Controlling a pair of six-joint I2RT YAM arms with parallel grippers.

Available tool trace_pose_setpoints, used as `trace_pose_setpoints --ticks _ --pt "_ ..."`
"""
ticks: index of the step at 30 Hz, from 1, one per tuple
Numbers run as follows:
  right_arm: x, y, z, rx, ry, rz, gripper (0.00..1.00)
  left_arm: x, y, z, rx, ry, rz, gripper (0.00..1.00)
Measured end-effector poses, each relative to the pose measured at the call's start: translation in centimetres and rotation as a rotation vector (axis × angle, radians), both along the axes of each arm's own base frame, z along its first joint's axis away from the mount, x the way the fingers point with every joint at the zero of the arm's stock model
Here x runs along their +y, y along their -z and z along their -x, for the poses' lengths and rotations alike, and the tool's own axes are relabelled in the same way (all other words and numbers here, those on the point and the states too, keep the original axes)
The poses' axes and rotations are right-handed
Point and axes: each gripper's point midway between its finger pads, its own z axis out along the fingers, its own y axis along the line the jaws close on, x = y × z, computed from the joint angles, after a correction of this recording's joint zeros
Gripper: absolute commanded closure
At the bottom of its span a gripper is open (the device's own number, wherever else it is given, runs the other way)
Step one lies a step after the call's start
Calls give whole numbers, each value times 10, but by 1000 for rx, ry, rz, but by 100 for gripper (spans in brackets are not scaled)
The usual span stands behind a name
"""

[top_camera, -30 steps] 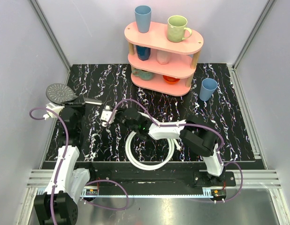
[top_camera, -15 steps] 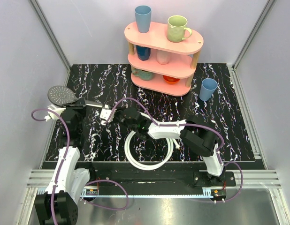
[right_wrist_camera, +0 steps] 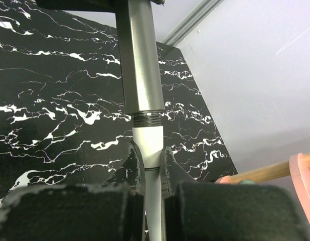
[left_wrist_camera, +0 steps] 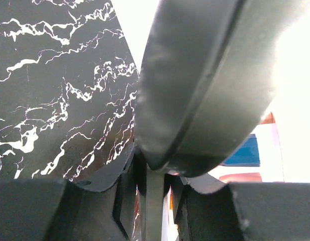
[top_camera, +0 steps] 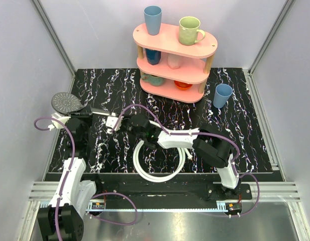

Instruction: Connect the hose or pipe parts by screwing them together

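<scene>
Centre-left, the rigid shower head [top_camera: 66, 102] is being clamped at its handle [right_wrist_camera: 137, 60] by the left gripper [left_wrist_camera: 154, 183], and the apparently floppy hose [top_camera: 155, 176] at its stiff fitting [right_wrist_camera: 147, 143] by the right gripper [right_wrist_camera: 151, 170].

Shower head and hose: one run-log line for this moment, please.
left gripper: shut on shower head | right gripper: shut on hose end fitting | joint: thread exposed, not fully screwed

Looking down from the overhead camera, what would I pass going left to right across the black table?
Grey shower head → left end effector gripping its handle → right end effector gripping the hose end → white hose coil → blue cup.
</scene>
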Motion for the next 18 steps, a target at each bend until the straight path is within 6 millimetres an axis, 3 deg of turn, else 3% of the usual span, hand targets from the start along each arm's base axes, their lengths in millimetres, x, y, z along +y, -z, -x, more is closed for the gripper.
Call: trace_pose_setpoints --ticks 18 --pt "2 10 0 93 8 28 100 -7 0 3 -155 63 -65 100"
